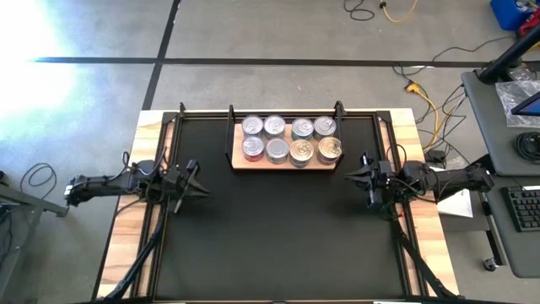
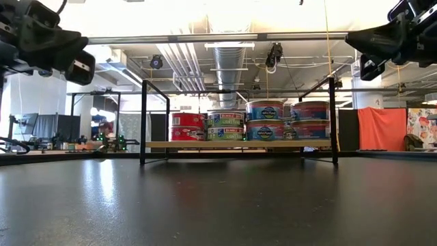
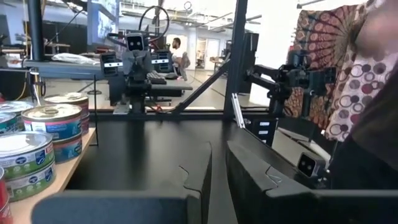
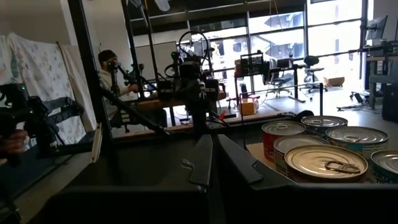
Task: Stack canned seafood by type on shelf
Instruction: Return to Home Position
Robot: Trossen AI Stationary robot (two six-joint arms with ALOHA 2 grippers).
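The canned seafood (image 1: 289, 139) stands on the light-wood shelf (image 1: 278, 166) at the table's far middle, in two rows. The low view shows the cans (image 2: 266, 119) stacked two high on the board (image 2: 205, 144). My left gripper (image 1: 201, 184) hovers shut at the mat's left side, pointing level toward the table's right, with cans (image 3: 37, 134) off to one side in its wrist view. At the mat's right side my right gripper (image 1: 350, 176) hovers shut and points toward the left, with cans (image 4: 323, 155) beside it. Both are clear of the shelf and hold nothing.
A large black mat (image 1: 278, 245) covers the table between the arms, open in front of the shelf. Black frame posts (image 2: 143, 123) stand at the shelf's ends. A desk with a keyboard (image 1: 527, 207) is off the right edge. A person (image 4: 112, 68) sits far behind.
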